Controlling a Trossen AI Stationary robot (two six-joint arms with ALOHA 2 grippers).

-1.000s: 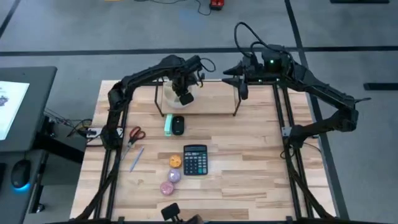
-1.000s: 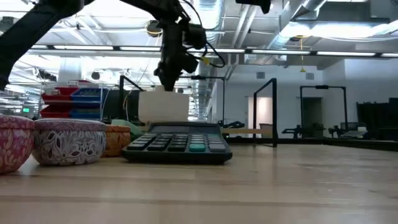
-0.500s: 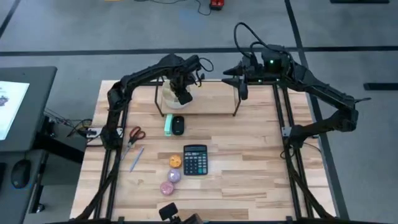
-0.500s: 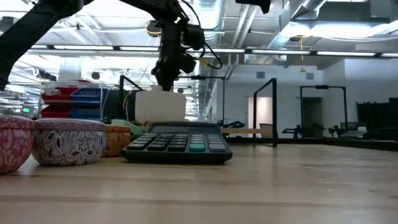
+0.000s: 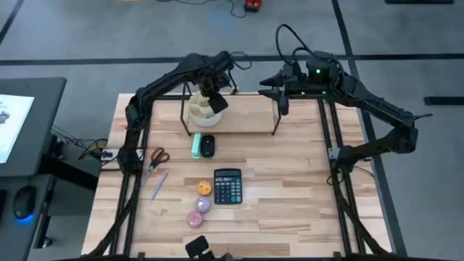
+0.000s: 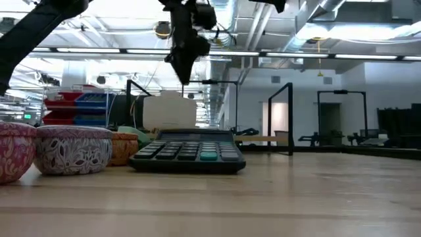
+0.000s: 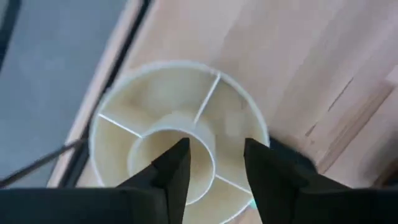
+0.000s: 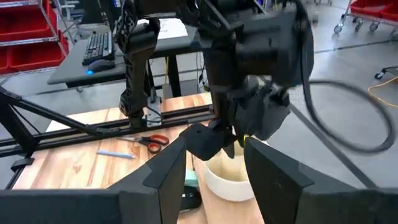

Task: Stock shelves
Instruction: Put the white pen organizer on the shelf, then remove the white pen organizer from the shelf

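The low pale-plank rack (image 5: 239, 116) with black uprights stands at the table's far edge. A cream round divided cup (image 5: 202, 112) sits at its left end. The left gripper (image 5: 214, 102) hovers above it, fingers parted, holding nothing; the right gripper (image 5: 264, 90) waits beside the rack's right upright, fingers apart.

calculator (image 5: 228, 185), scissors (image 5: 155, 158), three tins (image 5: 199, 205), mouse (image 5: 208, 146)

2 dark jointed arms, black cables, green indicator light

The shelves (image 5: 243, 119) stood as one low rack by the table's far edge, near its middle: a pale wooden plank lying level, thin black uprights at both ends.
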